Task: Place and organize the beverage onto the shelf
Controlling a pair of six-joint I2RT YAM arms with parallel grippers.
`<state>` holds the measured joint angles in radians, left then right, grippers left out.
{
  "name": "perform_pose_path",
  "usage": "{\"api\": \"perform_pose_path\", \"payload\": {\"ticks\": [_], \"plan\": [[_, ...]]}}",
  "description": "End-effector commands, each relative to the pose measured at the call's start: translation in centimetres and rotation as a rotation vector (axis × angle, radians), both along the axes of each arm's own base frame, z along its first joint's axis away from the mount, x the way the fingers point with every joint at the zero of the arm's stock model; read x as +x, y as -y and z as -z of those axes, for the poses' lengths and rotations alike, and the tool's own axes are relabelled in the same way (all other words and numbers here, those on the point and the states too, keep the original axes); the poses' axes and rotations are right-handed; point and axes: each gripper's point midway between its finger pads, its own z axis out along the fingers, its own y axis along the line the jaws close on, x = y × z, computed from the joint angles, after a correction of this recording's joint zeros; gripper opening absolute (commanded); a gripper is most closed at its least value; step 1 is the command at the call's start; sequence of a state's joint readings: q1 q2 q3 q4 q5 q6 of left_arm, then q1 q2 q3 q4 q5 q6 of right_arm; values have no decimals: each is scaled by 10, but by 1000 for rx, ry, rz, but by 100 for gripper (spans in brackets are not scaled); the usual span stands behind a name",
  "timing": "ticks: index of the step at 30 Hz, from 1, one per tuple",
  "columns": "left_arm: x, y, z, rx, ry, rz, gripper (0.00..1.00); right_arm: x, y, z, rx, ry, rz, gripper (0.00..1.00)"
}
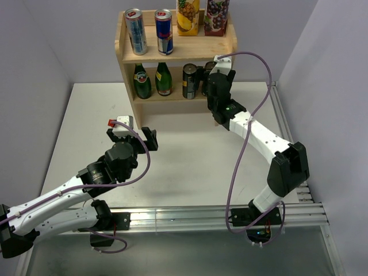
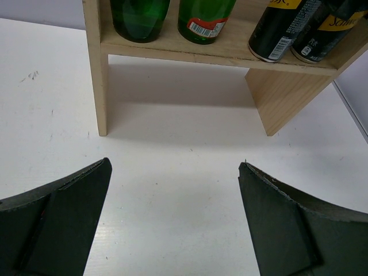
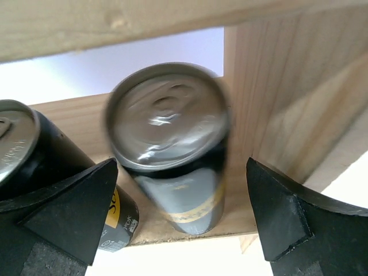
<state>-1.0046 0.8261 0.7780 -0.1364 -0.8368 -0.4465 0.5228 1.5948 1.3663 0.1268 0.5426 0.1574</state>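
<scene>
The shelf [image 1: 175, 56] stands at the back of the table. Its top board holds two blue-silver cans [image 1: 135, 31] and two juice cartons [image 1: 188, 17]. Two green bottles [image 1: 142, 81] and a black can [image 1: 189, 80] stand on the lower board. My right gripper [image 1: 208, 75] reaches into the lower tier's right end. It is open around a second black can [image 3: 172, 144], which looks blurred and stands by the side panel [image 3: 276, 98]. My left gripper [image 1: 132, 137] hovers open and empty over the table in front of the shelf [image 2: 103, 86].
The white table [image 1: 184, 155] is bounded by grey walls on the left, back and right. An aluminium rail [image 1: 190, 215] runs along the near edge. A purple cable [image 1: 253, 115] loops over the right arm.
</scene>
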Motion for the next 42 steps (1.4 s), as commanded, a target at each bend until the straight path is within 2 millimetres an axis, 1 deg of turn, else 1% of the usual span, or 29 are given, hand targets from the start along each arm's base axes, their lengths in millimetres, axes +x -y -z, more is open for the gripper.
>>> {"api": "perform_pose_path", "payload": {"ticks": [1,6,8,11,17,18,20,21,23,28,30,31,32,33,34,35,36,37,38,39,40,41,42], "plan": [[2,-3,-9,-26,25,-18,99,-9,10,-31,51,80,25,100],[3,-1,-7,-21,21,-17,99,-16,14,-30,60,79,26,100],[3,0,-7,-19,19,-17,99,-18,15,-27,63,73,23,100],[4,1,-6,-18,18,-15,99,-24,17,-29,77,79,19,100],[5,2,-7,-15,16,-20,99,-42,18,-34,118,91,-3,100],[5,2,-6,-14,15,-20,99,-45,19,-38,125,99,-7,100],[6,2,-7,-18,17,-20,99,-51,17,-37,149,91,-15,100],[6,3,-6,-17,15,-20,99,-56,19,-42,162,100,-18,100],[6,4,-7,-21,16,-17,99,-65,20,-44,194,109,-31,100],[7,5,-9,-15,15,-15,99,-76,15,-42,203,100,-81,100],[7,5,-9,-14,15,-15,99,-85,12,-44,217,101,-117,100],[7,5,-10,-15,16,-17,99,-90,7,-44,230,99,-152,99],[7,4,-9,-14,15,-18,99,-100,9,-44,237,104,-166,98],[7,5,-9,-12,16,-20,99,-110,3,-45,244,107,-197,98],[8,4,-6,-2,12,-25,99,-119,0,-33,233,84,-217,98],[8,3,-4,2,10,-33,99,-134,4,-40,245,106,-223,98],[8,1,0,11,-1,-42,99,-148,-5,-36,239,96,-253,99],[8,0,3,17,-8,-48,99,-160,-7,-28,222,75,-261,100],[8,0,6,19,-13,-52,99,-174,4,-26,227,80,-217,100],[6,-1,9,20,-30,-48,99,-193,-7,-15,209,43,-264,100],[5,-1,8,8,-37,-49,99,-204,-8,-10,215,28,-274,100],[2,-2,5,-12,-41,-41,99,-218,1,-6,233,32,-261,100],[-2,1,2,-45,-49,-14,99,-227,2,-1,240,22,-268,100]]}}
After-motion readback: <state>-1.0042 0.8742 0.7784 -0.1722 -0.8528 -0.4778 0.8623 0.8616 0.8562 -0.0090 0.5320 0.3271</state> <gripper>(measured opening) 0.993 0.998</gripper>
